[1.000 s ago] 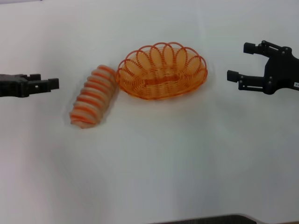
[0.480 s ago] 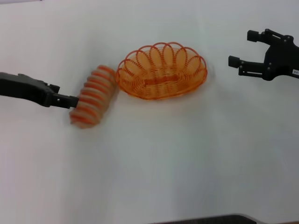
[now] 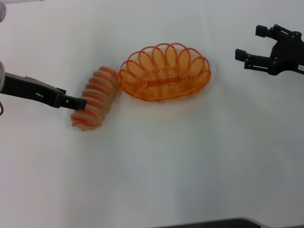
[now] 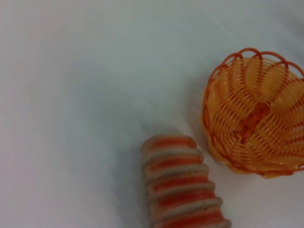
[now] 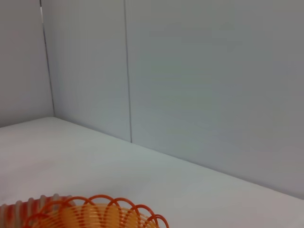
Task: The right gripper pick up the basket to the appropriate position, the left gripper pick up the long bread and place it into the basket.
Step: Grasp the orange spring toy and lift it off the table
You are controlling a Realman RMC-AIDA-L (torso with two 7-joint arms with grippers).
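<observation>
The long bread [image 3: 96, 96], tan with orange stripes, lies slanted on the white table just left of the orange wire basket [image 3: 163, 83], its upper end close to the basket's rim. My left gripper [image 3: 77, 101] reaches in from the left and is at the bread's lower left side. The left wrist view shows the bread [image 4: 182, 185] and the basket [image 4: 254, 126] from above, without my fingers. My right gripper [image 3: 249, 43] is open and empty, well to the right of the basket. The right wrist view shows the basket's rim [image 5: 102, 204] and part of the bread.
The white table [image 3: 166, 161] stretches bare in front of the basket and bread. A dark edge [image 3: 213, 223] shows at the table's near side. A grey panelled wall [image 5: 190, 71] stands behind the table.
My left gripper has moved right from the table's left edge up to the bread's lower left side. My right gripper has drifted slightly up and to the right, away from the basket.
</observation>
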